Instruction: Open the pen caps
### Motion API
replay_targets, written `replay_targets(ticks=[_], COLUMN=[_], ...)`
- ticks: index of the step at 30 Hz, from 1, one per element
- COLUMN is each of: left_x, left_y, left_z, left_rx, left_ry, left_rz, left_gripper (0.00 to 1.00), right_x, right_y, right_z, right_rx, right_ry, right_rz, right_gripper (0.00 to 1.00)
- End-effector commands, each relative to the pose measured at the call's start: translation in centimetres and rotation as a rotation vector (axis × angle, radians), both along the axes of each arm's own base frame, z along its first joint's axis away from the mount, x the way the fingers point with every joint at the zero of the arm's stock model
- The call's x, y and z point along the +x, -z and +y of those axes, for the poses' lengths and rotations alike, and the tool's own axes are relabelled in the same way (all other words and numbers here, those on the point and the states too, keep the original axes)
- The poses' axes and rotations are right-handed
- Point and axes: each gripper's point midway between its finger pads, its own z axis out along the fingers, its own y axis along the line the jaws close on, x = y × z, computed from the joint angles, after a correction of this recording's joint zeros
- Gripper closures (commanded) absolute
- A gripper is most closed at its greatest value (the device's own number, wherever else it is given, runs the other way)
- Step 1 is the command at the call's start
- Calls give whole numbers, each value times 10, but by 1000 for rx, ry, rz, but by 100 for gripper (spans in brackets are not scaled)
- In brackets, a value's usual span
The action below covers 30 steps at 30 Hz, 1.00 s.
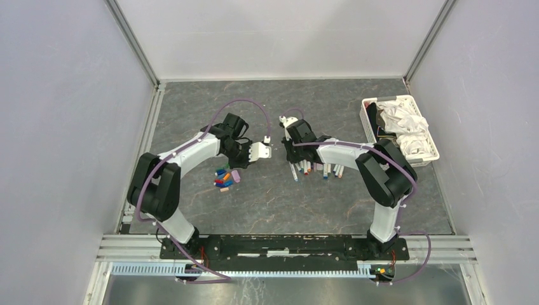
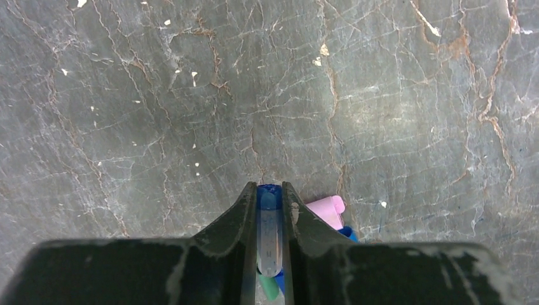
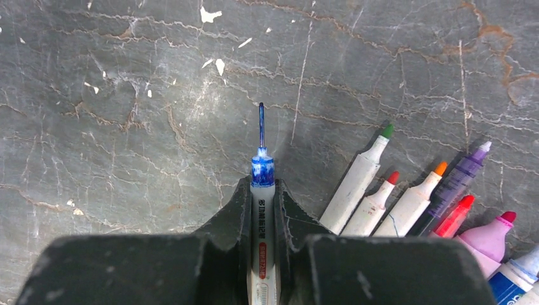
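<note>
Uncapping step: right gripper [image 3: 262,188] clamps the uncapped blue pen [image 3: 262,173]; left gripper [image 2: 270,190] pinches the blue cap [image 2: 269,201], probably next released onto the cap pile [image 1: 225,177].

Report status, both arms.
Left gripper: jaws shut on blue cap, pink cap just beside. Right gripper: jaws shut on uncapped blue pen, tip bare. Other pens lie alongside, not blocking.

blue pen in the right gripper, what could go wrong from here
The right gripper holds the blue pen with its fine inked tip bare and leading; setting it down tip first could bend it or mark the table. The left gripper pinches the blue cap beside the pink cap; released there, it may roll away.
</note>
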Motion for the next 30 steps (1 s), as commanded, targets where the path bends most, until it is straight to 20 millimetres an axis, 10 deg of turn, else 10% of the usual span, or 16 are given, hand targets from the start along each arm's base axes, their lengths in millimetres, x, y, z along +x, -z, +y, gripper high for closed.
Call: replay_targets(ticks=[1,19,25,30], left_x=[4,10,25,48], left_y=[10,4,-49,-110], left_z=[-5,-6,-8,7], left_rx=[-22,-53,-163,-222], left_ry=[-69,-182,-276,-431], left_rz=[21,64,46,-15], left_gripper=[77,64,56,14], right_x=[15,7,4,4], right_y=[-8,-20,-20,-36], right_z=[1,-3,-9,-6], right_rx=[10,61,52,89], right_ry=[32,55,62,72], right_rz=[-66,-98,-100,-120], right_gripper=[99,78,70,60])
